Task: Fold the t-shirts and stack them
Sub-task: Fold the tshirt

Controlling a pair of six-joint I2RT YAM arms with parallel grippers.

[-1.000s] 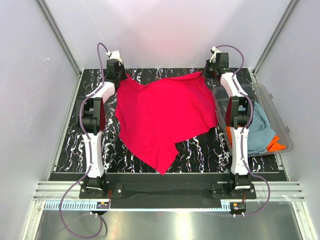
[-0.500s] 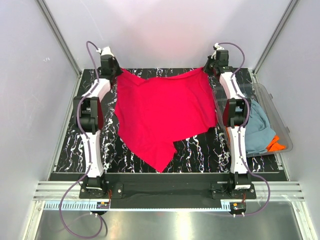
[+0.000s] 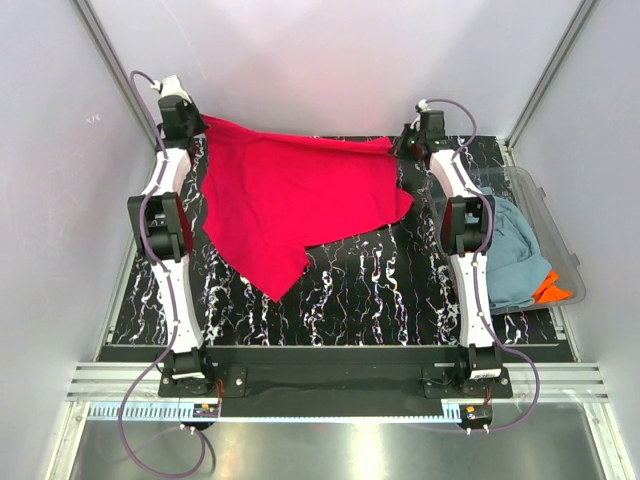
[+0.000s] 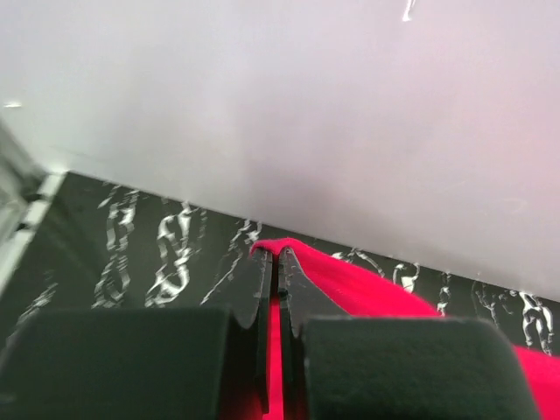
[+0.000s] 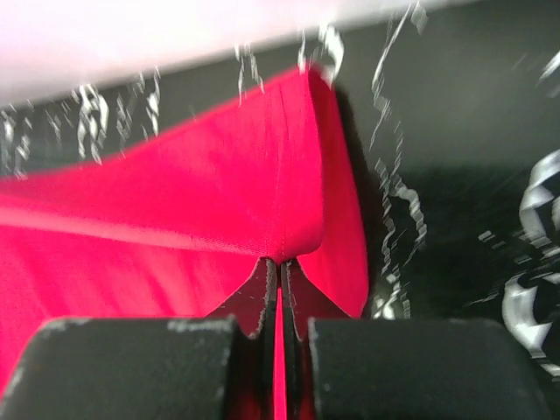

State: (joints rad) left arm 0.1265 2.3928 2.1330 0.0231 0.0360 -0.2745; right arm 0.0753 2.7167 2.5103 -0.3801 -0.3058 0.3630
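Cloth of the bright red soft t-shirt (image 3: 290,195) is being pinched at its far corners by the tight-closed left claw (image 3: 186,126) and right claw (image 3: 408,141), probably to spread it flat for folding.

White arms (image 3: 183,300) with black joints, looping purple cables (image 3: 122,415), black pincer fingers (image 4: 258,297)

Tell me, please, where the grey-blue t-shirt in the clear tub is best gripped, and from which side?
Pinch a raised fold near the middle of the grey-blue t-shirt, coming straight down from above. It lies crumpled in the clear tub, whose walls likely block a sideways approach, and the orange t-shirt crowds its near edge.
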